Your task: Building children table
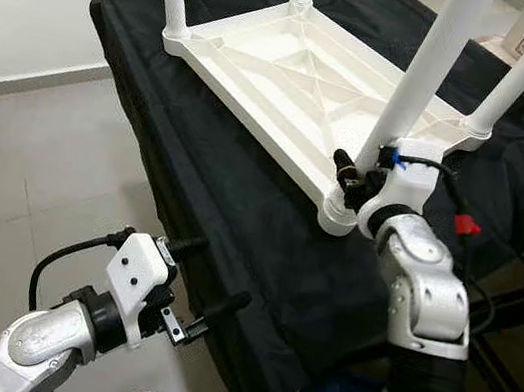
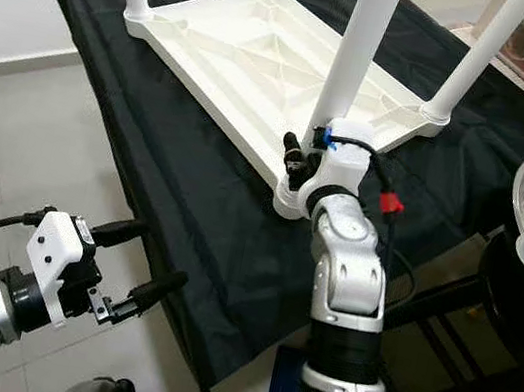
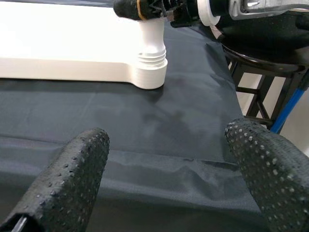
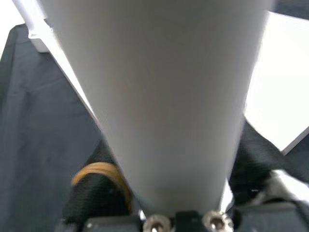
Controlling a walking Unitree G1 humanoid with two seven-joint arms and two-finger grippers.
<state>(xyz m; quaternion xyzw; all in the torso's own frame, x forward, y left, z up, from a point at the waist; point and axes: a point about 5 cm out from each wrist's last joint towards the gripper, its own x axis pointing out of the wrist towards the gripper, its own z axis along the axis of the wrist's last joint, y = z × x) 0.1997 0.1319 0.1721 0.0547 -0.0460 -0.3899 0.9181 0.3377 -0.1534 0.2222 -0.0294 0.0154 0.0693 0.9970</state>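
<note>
Right end effector [image 1: 354,180] was clenched round the near table leg [image 1: 420,77], low down, just above the threaded collar where the leg enters the corner socket. The white plastic table top [image 1: 294,70] lay upside down on the black-draped desk [image 1: 213,187], directly ahead of that end effector, with three more legs standing up from the other corners. Left end effector [image 1: 201,282] hung low and off the desk edge, fingers [image 3: 72,174] spread and holding nothing, pointed toward the same corner.

Handling, as judged: the leg looked like a light, hollow, rigid tube with a smooth and probably slippery skin; a grip close to the base, as taken, gives the best purchase for twisting it home. The top looked stiff, ribbed underneath, and light enough to slide on the cloth if pushed sideways.

No brand or label could be read on the table; the print on the box beyond the desk was too small to make out
</note>
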